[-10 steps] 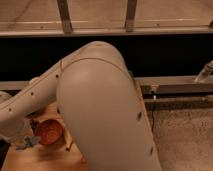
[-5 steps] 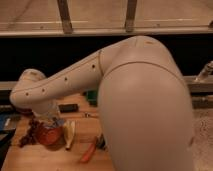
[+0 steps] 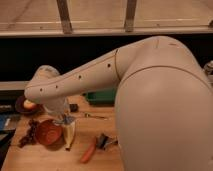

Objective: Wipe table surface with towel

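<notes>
The light-brown wooden table surface fills the lower left of the camera view. My arm reaches left across it, and the gripper hangs below the wrist over the table's left part, shut. Right under it shows a small pale blue-grey mottled patch, the towel, at the rim of the orange bowl. I cannot tell whether the gripper holds the towel or only hovers over it.
A banana lies beside the bowl, dark grapes to its left. A carrot and a black clip lie nearer the front. A green tray, a dark dish and a blue sponge stand around.
The arm's bulk now sits further right and more of the table shows. The wrist and gripper have moved right, to the far end of the banana.
</notes>
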Controlling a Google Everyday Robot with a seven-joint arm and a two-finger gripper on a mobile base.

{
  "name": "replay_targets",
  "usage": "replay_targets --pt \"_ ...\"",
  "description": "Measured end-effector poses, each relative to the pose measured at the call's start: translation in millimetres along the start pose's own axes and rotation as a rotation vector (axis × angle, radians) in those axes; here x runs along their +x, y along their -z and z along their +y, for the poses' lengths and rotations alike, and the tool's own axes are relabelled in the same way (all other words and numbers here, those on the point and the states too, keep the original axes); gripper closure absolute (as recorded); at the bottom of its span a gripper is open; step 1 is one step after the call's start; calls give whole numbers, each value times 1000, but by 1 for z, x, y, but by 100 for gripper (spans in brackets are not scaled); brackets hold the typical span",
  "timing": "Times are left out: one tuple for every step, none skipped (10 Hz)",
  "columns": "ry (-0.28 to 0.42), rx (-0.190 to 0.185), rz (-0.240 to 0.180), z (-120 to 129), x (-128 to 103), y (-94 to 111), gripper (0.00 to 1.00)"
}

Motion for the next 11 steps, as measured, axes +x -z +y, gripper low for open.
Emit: replay_targets --pt "0 0 2 0 0 -1 100" --pt "2 -3 5 1 0 -2 100" --pt "-10 -13 11 0 1 -6 100" --pt "-54 -7 34 -17 7 -18 100" --pt "-82 -2 51 -29 11 -26 100" --pt "-141 6 82 -57 22 -40 100" --pt "-189 10 105 -84 37 -51 100" --pt "-233 6 115 -109 52 -59 100" --pt "-264 3 118 -128 63 -65 100" --pt "-315 -9 107 -159 81 -72 100" --pt "-359 -26 86 -189 98 -78 100"
